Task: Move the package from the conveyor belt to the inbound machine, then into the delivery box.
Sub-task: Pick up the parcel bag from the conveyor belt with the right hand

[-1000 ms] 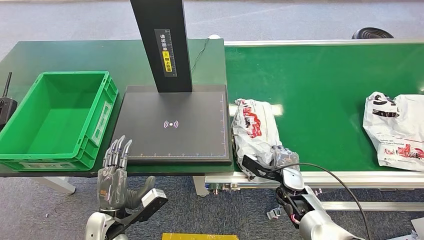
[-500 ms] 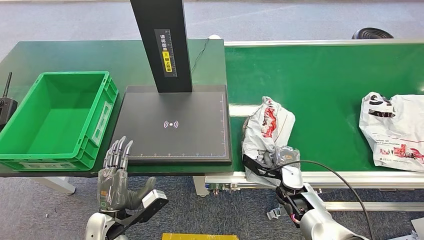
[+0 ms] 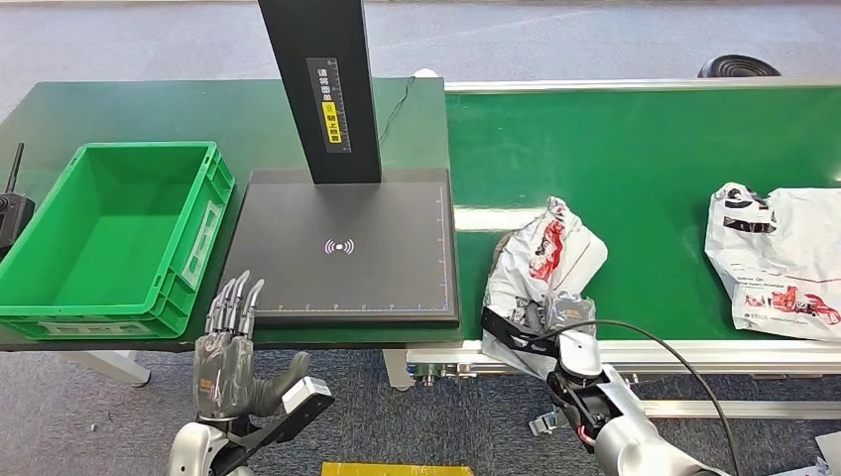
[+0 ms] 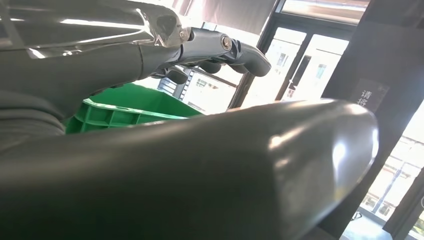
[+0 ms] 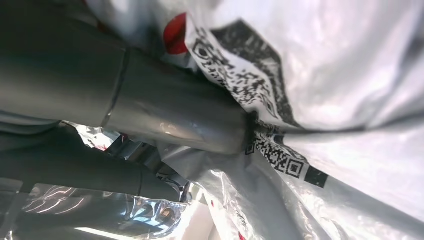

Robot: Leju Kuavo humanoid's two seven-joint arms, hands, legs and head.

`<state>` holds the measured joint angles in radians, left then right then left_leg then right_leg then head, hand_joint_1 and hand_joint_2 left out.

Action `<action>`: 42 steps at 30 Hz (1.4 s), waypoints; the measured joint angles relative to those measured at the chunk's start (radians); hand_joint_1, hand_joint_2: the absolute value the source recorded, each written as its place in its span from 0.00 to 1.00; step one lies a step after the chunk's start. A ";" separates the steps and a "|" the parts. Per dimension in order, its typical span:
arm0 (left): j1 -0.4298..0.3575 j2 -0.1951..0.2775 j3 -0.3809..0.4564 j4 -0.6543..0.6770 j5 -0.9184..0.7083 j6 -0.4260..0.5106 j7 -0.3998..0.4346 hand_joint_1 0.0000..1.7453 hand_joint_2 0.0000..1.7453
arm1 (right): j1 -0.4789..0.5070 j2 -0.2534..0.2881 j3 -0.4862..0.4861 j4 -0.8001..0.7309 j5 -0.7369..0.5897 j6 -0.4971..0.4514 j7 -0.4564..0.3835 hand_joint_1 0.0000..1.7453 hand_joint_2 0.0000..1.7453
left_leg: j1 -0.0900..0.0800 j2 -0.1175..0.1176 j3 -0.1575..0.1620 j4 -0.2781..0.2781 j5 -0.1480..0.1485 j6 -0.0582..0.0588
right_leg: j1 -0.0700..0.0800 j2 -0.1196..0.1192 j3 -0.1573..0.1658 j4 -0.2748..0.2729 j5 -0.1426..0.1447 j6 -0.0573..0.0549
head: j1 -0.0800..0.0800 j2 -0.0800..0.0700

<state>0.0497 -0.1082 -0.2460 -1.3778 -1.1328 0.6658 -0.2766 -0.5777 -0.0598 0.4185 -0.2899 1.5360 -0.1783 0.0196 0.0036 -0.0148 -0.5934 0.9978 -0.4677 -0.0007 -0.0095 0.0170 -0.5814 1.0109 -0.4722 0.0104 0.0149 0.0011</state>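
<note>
The package (image 3: pixel 540 268), a crumpled white bag with red and black print, sits at the near edge of the belt (image 3: pixel 635 149), just right of the scanner (image 3: pixel 347 248). Its far end is rucked up off the belt. The right hand (image 3: pixel 540 322) grips its near end: in the right wrist view the thumb and fingers (image 5: pixel 165 117) press into the film beside a printed code, with folds bunched around them.

The left hand (image 3: pixel 228 342) is held up at the near table edge in front of the scanner, fingers straight and close together, holding nothing. The green box (image 3: pixel 193 238) stands left of the scanner. A second bag (image 3: pixel 783 258) lies well apart, farther right on the belt.

The risk from here looks to be the grip. The film is slick and loose, so the hand may have only a fold and not the contents; on a lift the bag could slide out or sag and drag on the scanner's edge. It could also land with the code folded under, so it would not read.
</note>
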 joint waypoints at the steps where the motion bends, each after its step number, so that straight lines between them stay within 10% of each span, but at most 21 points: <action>1: 0.002 0.000 0.000 0.000 -0.002 -0.001 0.000 0.00 0.00 | 0.002 0.000 0.000 0.000 -0.002 -0.007 0.002 1.00 0.00 | 0.000 0.000 0.000 0.000 0.000 0.000 | 0.000 0.000 0.000 0.000 0.000 0.000 | 0.000 0.000; 9: 0.008 0.000 0.000 -0.010 -0.017 -0.018 0.004 0.00 0.00 | 0.017 0.003 -0.002 -0.002 -0.035 -0.081 -0.009 1.00 0.00 | 0.000 0.000 0.000 0.000 0.000 0.000 | 0.000 0.000 0.000 0.000 0.000 0.000 | 0.000 0.000; 16: 0.012 -0.005 0.000 -0.038 -0.066 -0.052 0.039 0.00 0.00 | 0.022 0.065 -0.081 -0.055 -0.245 -0.359 -0.241 1.00 0.00 | 0.000 0.002 0.000 0.000 0.000 0.000 | 0.000 0.001 -0.001 0.000 0.000 0.000 | 0.000 0.000; 42: 0.005 -0.015 0.000 -0.043 -0.090 -0.056 0.043 0.00 0.00 | 0.020 0.124 -0.136 -0.279 -0.419 -0.459 -0.361 1.00 0.00 | 0.000 0.002 0.000 0.000 0.000 0.000 | 0.000 0.001 -0.001 0.000 0.000 0.000 | 0.000 0.000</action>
<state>0.0545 -0.1233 -0.2462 -1.4210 -1.2230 0.6102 -0.2336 -0.5578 0.0639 0.2823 -0.5689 1.1171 -0.6368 -0.3414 0.0037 -0.0129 -0.5937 0.9977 -0.4676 -0.0007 -0.0094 0.0179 -0.5821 1.0110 -0.4721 0.0103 0.0151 0.0011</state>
